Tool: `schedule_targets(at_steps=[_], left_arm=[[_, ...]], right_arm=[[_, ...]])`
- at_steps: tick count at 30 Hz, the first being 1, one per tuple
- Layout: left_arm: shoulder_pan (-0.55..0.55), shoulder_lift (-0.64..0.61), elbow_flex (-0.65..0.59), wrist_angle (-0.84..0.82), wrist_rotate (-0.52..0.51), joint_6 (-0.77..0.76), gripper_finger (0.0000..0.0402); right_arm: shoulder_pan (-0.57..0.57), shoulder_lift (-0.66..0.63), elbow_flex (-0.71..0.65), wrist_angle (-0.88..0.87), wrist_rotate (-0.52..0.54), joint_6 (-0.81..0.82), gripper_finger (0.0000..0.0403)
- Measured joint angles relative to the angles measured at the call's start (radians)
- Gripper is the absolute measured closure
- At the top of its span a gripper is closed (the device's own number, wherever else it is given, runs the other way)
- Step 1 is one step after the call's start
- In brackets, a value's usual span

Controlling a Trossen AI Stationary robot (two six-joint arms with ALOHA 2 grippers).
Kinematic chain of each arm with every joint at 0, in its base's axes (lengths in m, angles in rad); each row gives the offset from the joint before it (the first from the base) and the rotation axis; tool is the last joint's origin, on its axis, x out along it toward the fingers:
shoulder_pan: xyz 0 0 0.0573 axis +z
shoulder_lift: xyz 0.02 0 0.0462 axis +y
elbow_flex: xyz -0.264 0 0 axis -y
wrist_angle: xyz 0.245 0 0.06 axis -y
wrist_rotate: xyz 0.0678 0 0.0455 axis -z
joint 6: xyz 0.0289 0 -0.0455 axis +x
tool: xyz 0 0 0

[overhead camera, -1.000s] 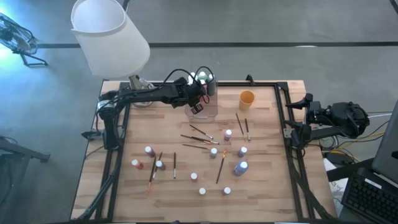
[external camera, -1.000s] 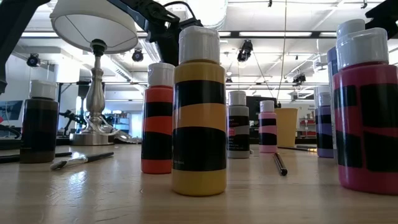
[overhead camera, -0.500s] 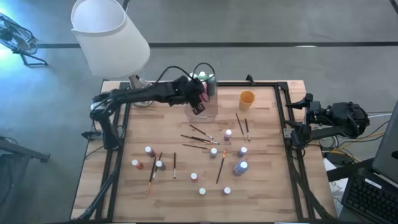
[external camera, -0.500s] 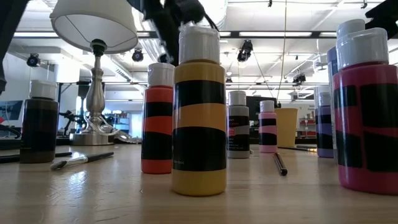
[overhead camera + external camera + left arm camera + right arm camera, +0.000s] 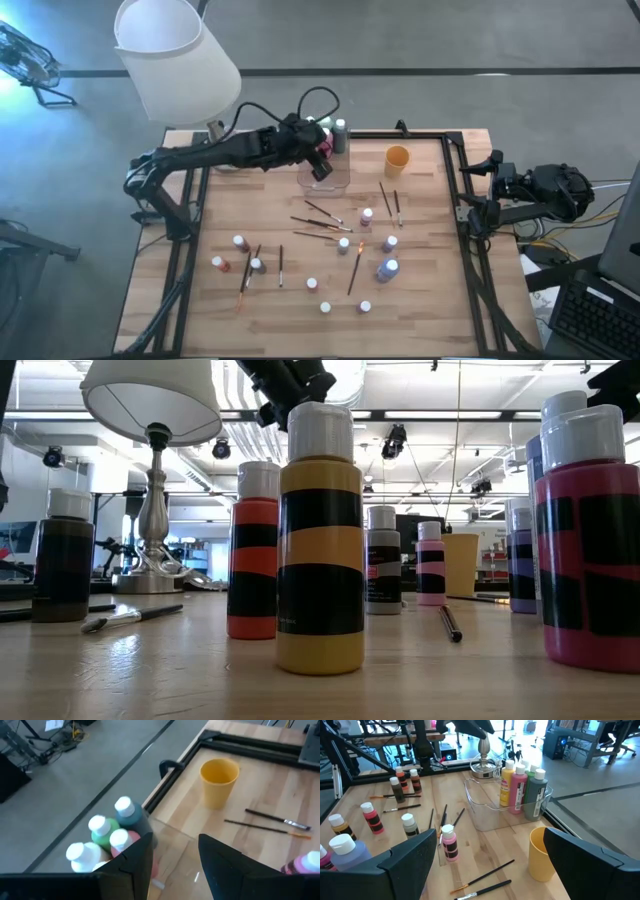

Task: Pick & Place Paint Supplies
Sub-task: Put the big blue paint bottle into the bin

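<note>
Several white-capped paint bottles (image 5: 335, 130) stand upright in the far end of a clear plastic box (image 5: 326, 180); the left wrist view shows them (image 5: 107, 832) just beyond my fingers. My left gripper (image 5: 322, 165) hovers open above the box, with nothing between its fingers (image 5: 135, 865). More bottles (image 5: 367, 215) and thin dark-handled brushes (image 5: 322, 214) lie scattered on the wooden table. Above the table's right edge, my right gripper (image 5: 476, 190) waits open.
An orange cup (image 5: 397, 158) stands right of the box. A lamp with a white shade (image 5: 175, 60) rises at the far left corner. A black frame (image 5: 455, 200) borders the table. Bottles (image 5: 320, 540) stand close before the low camera.
My left gripper has risen out of the clear box and drawn back a little toward the far left, tipping from steeply downward to nearer level. Its fingers stay open. The bottles in the box have kept still.
</note>
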Motion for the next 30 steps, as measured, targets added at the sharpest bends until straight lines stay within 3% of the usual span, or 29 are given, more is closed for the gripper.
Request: schedule_targets(at_steps=[5,11,14,19,26,30], left_arm=[[-0.002,0.002,-0.001,0.001,0.029,-0.012,0.0239],[-0.032,0.001,0.021,0.009,0.232,-0.031,0.0238],[-0.070,-0.002,0.053,0.014,0.270,-0.016,0.0238],[-0.134,-0.004,0.095,-0.010,0.264,0.011,0.0239],[-0.250,-0.090,0.071,-0.034,0.097,0.061,0.0239],[-0.310,-0.152,0.017,-0.029,0.069,0.086,0.0239]], right_arm=[[0.000,0.000,0.000,0.000,0.000,0.000,0.0039],[0.000,0.000,0.000,0.000,0.000,0.000,0.0039],[0.000,0.000,0.000,0.000,0.000,0.000,0.0039],[0.000,0.000,0.000,0.000,0.000,0.000,0.0039],[0.000,0.000,0.000,0.000,0.000,0.000,0.0039],[0.000,0.000,0.000,0.000,0.000,0.000,0.0039]])
